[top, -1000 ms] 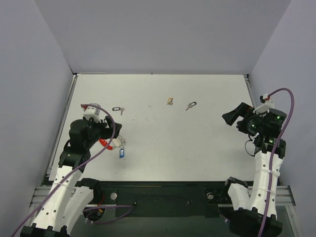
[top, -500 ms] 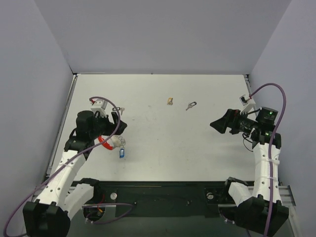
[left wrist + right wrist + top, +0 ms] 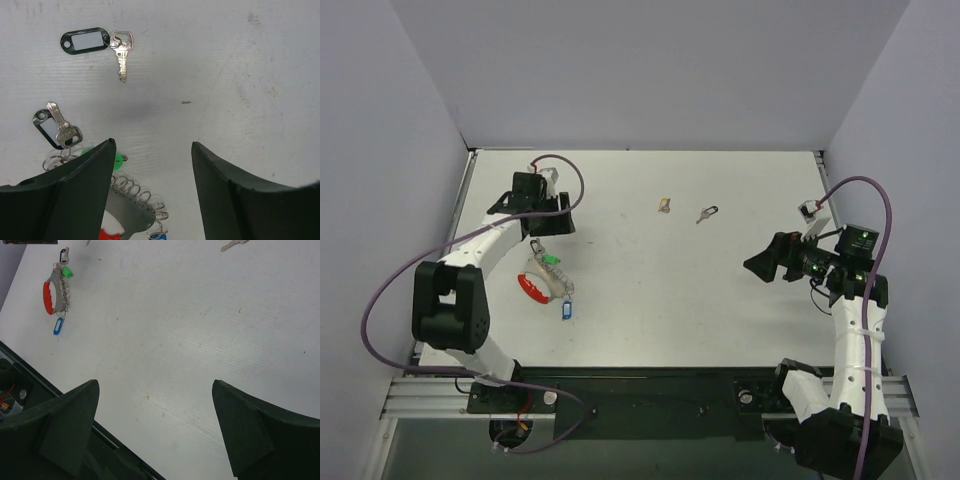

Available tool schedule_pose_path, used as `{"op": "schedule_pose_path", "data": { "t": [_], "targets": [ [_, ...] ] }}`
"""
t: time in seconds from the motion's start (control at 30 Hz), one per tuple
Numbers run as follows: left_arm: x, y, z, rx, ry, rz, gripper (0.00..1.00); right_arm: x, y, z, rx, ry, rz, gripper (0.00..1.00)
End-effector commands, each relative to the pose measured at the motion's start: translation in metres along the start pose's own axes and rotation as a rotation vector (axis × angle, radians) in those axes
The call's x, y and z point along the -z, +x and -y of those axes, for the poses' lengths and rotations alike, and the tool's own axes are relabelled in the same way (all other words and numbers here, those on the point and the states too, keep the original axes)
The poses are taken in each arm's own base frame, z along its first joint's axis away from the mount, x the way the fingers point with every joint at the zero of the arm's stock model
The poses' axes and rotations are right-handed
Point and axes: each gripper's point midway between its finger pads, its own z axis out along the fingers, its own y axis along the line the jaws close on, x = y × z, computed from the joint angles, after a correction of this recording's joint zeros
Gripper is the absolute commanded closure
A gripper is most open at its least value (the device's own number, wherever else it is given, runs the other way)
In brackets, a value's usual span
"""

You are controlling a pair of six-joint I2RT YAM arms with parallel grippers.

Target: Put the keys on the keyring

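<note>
White table point(image 3: 670, 300): keyring point(image 3: 542, 280) nr left edge.

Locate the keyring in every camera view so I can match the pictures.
Top external: the keyring lies left of centre, a little below mid-height.
Left wrist: the keyring sits at the bottom edge, left of centre, partly hidden and cut off.
Right wrist: the keyring is small, near the top left corner.
Shared landmark: its green tag shows in all three views.
</note>
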Motion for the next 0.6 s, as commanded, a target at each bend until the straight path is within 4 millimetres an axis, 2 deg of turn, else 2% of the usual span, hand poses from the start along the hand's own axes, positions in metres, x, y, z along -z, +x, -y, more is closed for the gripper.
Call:
{"op": "schedule_pose_path", "data": {
  "t": [0.0, 0.1, 0.2, 0.33, 0.43, 0.57],
  "targets": [
    [-0.018, -0.024, -0.010, -0.048, -0.068, -0.038, 0.30, 0.004, -0.008, -0.007, 0.076, -0.007, -0.005, 0.10],
    [-0.032, -0.028, -0.020, -0.060, -0.124, -0.065, 0.32, 0.002, -0.005, -0.007, 0.083, -0.004, -0.019, 0.10],
    [-0.044, -0.034, -0.019, -0.008, -0.139, -0.062, 0.32, 0.002, -0.004, -0.008, 0.089, -0.005, -0.026, 0.10],
    [-0.057, -0.038, -0.016, 0.335, -0.195, -0.013, 0.32, 0.001, -0.003, -0.005, 0.087, 0.003, -0.037, 0.10],
    [-0.060, -0.043, -0.012, 0.499, -0.216, 0.024, 0.34, 0.000, -0.001, -0.005, 0.086, 0.002, -0.046, 0.10],
    [-0.058, -0.054, -0.021, 0.682, -0.293, 0.123, 0.42, -0.002, 0.000, -0.006, 0.090, 0.000, -0.056, 0.10]
  ]
}}
